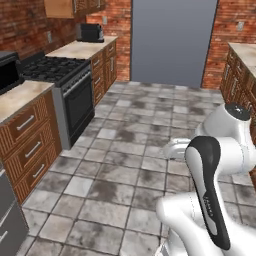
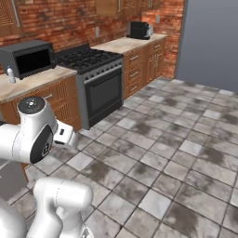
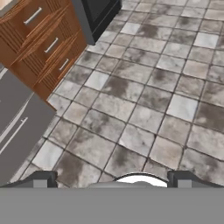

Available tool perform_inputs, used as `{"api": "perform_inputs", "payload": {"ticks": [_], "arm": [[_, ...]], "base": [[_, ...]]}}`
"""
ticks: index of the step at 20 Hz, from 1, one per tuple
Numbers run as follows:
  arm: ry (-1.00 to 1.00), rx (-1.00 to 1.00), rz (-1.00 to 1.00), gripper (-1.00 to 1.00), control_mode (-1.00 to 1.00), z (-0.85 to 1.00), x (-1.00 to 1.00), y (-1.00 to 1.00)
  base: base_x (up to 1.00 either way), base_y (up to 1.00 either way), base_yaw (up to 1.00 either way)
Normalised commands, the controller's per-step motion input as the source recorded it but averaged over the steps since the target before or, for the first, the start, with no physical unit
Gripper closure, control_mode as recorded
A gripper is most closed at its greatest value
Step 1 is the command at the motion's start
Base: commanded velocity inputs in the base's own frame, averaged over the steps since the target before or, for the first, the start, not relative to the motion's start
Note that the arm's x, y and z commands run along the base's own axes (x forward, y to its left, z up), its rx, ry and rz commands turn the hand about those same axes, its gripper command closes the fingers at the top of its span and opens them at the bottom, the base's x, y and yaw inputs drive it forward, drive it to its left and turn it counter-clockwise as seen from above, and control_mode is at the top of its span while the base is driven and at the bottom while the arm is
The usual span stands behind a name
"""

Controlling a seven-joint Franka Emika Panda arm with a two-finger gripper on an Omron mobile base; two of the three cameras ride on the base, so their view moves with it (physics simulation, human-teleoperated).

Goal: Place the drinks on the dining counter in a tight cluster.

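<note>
Now mid-kitchen: pincer [image 3: 112, 181] at bottom centre, tips spread apart, empty, aimed at tiled floor [image 3: 144, 100], presumably travelling toward drinks; stove [image 1: 70, 90] upper left.

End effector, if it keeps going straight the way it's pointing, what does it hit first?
Probably the tiled floor. The open end effector holds nothing and points down at bare tiles, with the wooden drawers off to one side.

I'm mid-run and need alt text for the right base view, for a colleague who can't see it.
A white robot arm stands folded at lower left over a grey tiled kitchen floor. Along the brick wall behind run wooden cabinets with a black microwave, a black stove with oven and a dark coffee machine on beige counters. A grey panel fills the far right.
</note>
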Motion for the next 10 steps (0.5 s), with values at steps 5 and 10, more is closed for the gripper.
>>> {"api": "perform_inputs", "payload": {"ticks": [5, 10], "arm": [[0.0, 0.0, 0.0, -1.0, 1.0, 0.0, 0.0, 0.0], [0.0, 0.0, 0.0, -1.0, 1.0, 0.0, 0.0, 0.0]], "base": [[0.88, 0.03, 0.21], [0.96, -0.02, 0.32]]}}
